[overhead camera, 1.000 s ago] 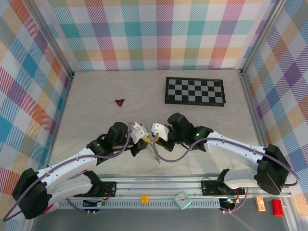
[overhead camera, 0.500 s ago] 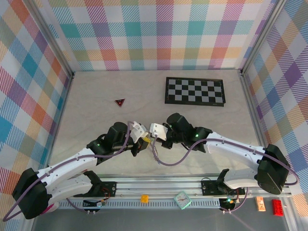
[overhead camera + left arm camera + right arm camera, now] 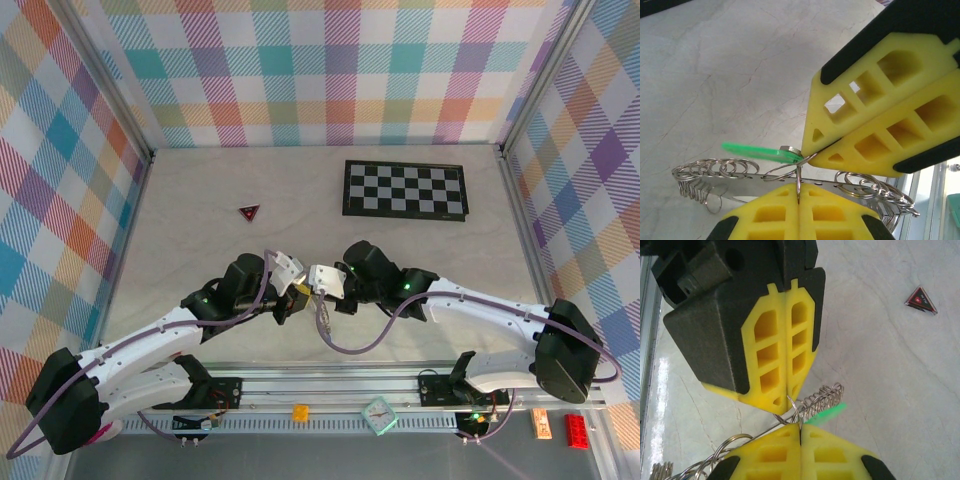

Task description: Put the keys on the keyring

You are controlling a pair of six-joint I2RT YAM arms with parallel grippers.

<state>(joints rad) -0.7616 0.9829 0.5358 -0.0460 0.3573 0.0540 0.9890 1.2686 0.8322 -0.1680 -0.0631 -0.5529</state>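
Left wrist view: the left fingers (image 3: 796, 201), yellow foam pads pressed flat together, pinch a thin wire loop of the grey metal keyring (image 3: 765, 181) in their seam. The right fingers (image 3: 814, 146) reach in from the upper right, closed just as tight, their tips biting the same loop just above. A tiny key with a mint-green head (image 3: 757, 151) sits on that loop. Its long axis runs nearly level, and its head points left, away from both pairs of tips. The keyring's flat band stretches left to right just past the left fingers, with coils of silvery chain (image 3: 710, 170) bunched at both ends, over the pale marbled worktop (image 3: 715, 75).

In the right wrist view the green key points up and to the right, beside a coil of chain. A dark red triangle (image 3: 921, 300) lies well apart on the worktop. In the top external view the fingers meet mid-worktop, nearer the arm bases than the black-and-white checkerboard (image 3: 405, 190).
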